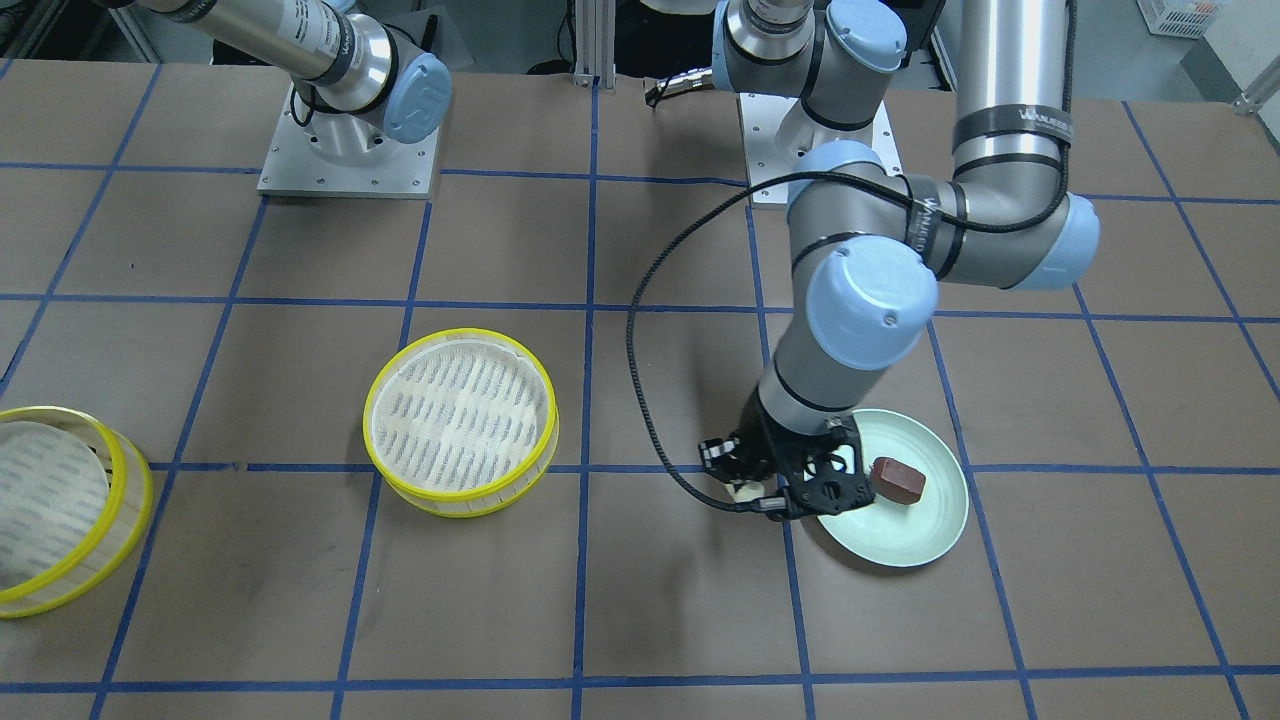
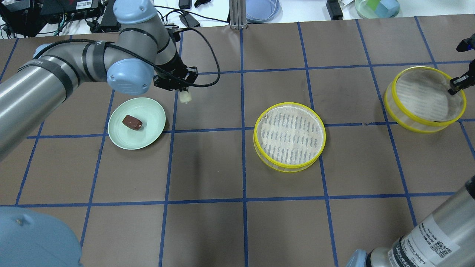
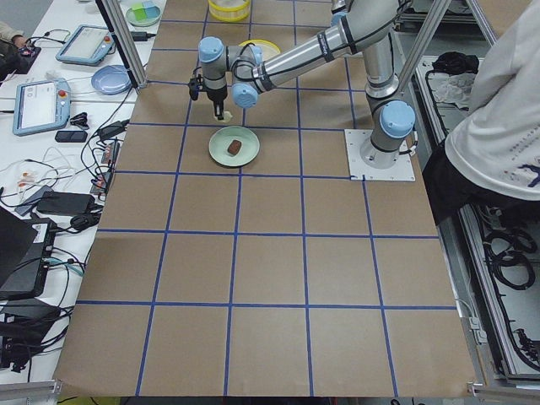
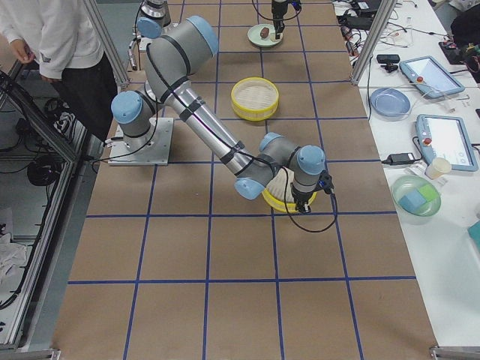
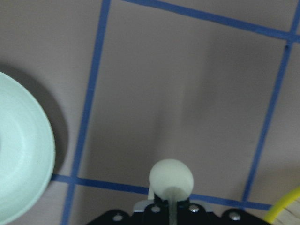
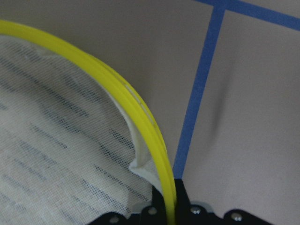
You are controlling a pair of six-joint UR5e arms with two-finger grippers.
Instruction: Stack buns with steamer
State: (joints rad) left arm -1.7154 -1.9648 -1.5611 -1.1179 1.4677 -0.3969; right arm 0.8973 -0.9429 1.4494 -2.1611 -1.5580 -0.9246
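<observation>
Early going: the left hand, clamped on the cream-white rounded bun, hangs beside the pale green plate bearing the reddish-brown blocky bun. The middle yellow-rimmed mesh steamer lies empty. The right hand pinches the rim of the end steamer.

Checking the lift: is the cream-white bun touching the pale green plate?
Apart. The left wrist view shows the cream-white bun in the left gripper, with bare table between it and the pale green plate.
</observation>
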